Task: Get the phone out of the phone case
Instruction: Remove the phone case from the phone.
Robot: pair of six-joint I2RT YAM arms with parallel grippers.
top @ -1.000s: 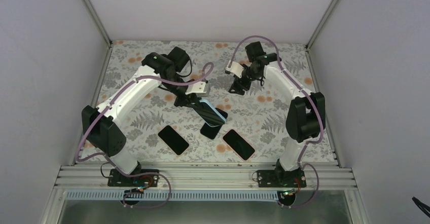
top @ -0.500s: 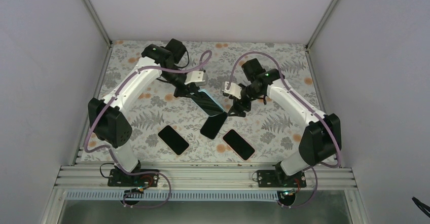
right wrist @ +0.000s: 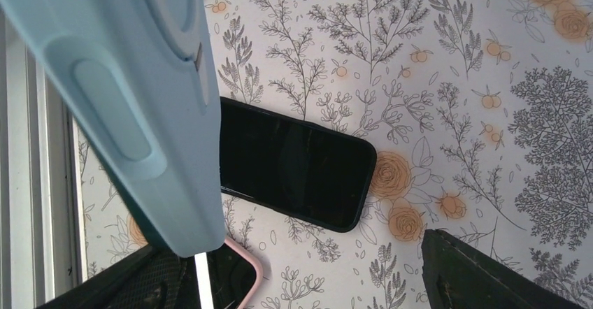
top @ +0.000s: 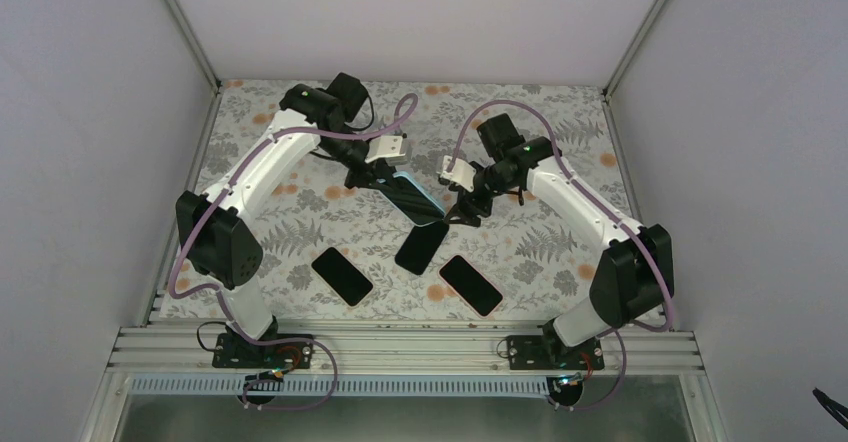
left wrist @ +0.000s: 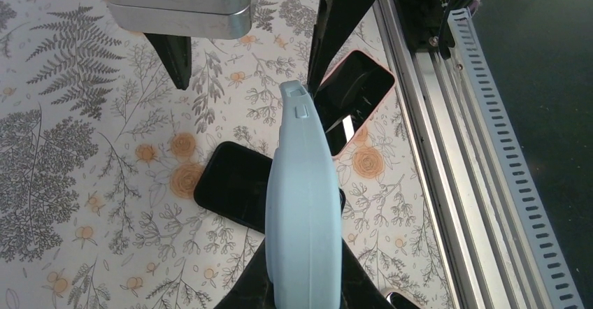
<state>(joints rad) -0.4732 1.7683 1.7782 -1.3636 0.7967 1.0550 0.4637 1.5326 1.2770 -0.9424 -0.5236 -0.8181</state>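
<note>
A phone in a light blue case is held above the table, tilted, by my left gripper, which is shut on it. In the left wrist view the case shows edge-on between my left gripper's fingers. My right gripper is open at the case's free end. Its two dark fingers stand apart on either side of that end. In the right wrist view the case fills the upper left, over one finger of my right gripper. The other finger is far to the right.
Three phones lie on the floral table below: a black one under the case, a pink-cased one near the front rail, and another pink-cased one to the left. White walls enclose the table.
My right arm has swung down from the back of the table to the case's free end. My left gripper has drawn the cased phone slightly back.
</note>
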